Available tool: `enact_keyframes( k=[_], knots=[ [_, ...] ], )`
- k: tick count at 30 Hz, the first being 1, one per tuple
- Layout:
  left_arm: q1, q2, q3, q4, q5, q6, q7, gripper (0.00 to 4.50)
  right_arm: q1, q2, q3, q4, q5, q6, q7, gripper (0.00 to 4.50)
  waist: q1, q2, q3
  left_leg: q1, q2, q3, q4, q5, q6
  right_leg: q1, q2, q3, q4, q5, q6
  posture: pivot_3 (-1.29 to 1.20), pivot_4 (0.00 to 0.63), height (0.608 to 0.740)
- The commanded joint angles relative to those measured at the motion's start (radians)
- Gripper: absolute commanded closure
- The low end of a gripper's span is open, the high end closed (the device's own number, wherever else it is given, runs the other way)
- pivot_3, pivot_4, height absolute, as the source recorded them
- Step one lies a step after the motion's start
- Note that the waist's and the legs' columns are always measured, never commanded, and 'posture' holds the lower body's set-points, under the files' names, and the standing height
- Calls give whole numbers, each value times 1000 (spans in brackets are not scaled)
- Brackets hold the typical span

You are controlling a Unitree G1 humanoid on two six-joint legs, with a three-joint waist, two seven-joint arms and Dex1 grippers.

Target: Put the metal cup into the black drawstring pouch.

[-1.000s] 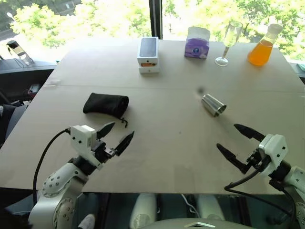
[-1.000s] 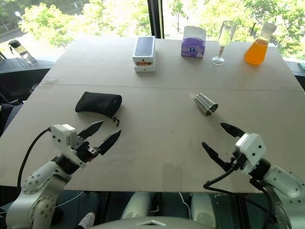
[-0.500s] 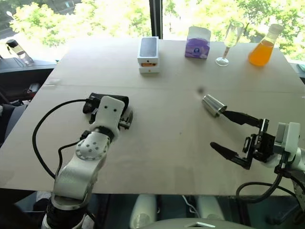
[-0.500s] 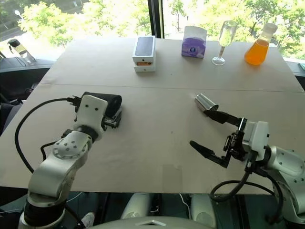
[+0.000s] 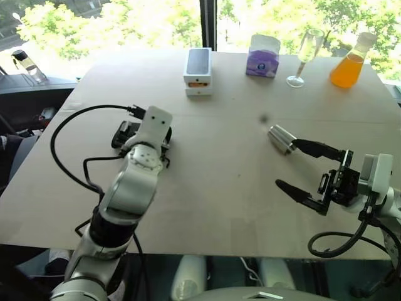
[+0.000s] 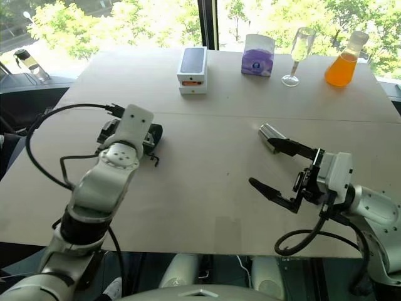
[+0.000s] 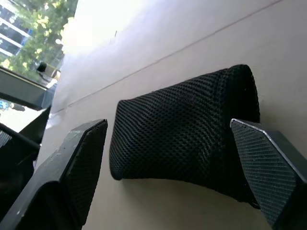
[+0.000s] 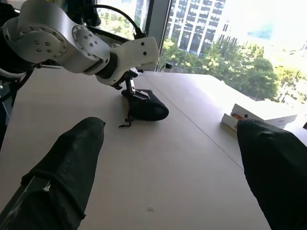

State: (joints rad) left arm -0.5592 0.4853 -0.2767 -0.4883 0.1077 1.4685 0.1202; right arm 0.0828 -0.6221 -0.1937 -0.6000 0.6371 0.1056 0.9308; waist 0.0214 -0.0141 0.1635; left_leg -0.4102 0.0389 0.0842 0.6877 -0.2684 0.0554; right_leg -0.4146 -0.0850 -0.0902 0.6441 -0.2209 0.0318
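Cup: the metal cup (image 5: 281, 138) lies on its side on the desk (image 5: 219, 188), right of centre, long axis running from 10 to 4 o'clock.
Pouch: the black pouch (image 7: 187, 134) lies flat at the desk's left, long axis roughly 9 to 3 o'clock; which end is its mouth I cannot tell.
Left gripper (image 7: 177, 167): jaws apart, one finger either side of the pouch.
Right gripper (image 5: 310, 169): jaws wide apart, upper fingertip well above the table, only overlapping the cup in view.
Flask (image 5: 349, 63): at the far edge, at 1 o'clock, holds orange liquid.
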Motion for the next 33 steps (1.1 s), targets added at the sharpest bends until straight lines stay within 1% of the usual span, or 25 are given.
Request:
enact_keyframes(
  k=[1,4,6,12,20,26,33],
  knots=[
    [-43,-39,-30,37,40,-28,19,229,0,4,-9,-20,1,-14,-12,0,0,0,0,0,0,0,0,0,0,0,0,0,0,0,0,0,150,737],
    [-62,-60,-38,81,60,-56,23,229,6,5,-8,-33,-2,-11,-21,0,0,0,0,0,0,0,0,0,0,0,0,0,0,0,0,0,150,737],
    [-69,-57,-47,107,76,-62,24,229,7,4,-8,-43,-2,-6,-30,0,-2,0,0,0,0,0,0,0,0,0,0,0,0,0,0,0,150,737],
    [-101,-74,-74,165,129,-13,41,229,19,-1,-11,-56,-2,0,-44,0,-3,0,0,0,0,0,0,0,0,0,0,0,0,0,0,0,150,737],
    [-120,-125,-85,248,193,-27,65,229,27,-8,-18,-55,2,2,-46,0,-1,0,0,0,0,0,0,0,0,0,0,0,0,0,0,0,150,737],
    [-130,-137,-87,307,235,-36,78,229,28,-6,-8,-60,-5,1,-48,0,-2,0,0,0,0,0,0,0,0,0,0,-1,0,0,0,0,150,737],
    [-202,-168,-80,409,274,-26,94,229,15,1,3,-58,-15,3,-63,0,1,-1,0,-1,0,-1,1,0,0,0,0,-2,0,0,0,0,150,737]
  ],
)
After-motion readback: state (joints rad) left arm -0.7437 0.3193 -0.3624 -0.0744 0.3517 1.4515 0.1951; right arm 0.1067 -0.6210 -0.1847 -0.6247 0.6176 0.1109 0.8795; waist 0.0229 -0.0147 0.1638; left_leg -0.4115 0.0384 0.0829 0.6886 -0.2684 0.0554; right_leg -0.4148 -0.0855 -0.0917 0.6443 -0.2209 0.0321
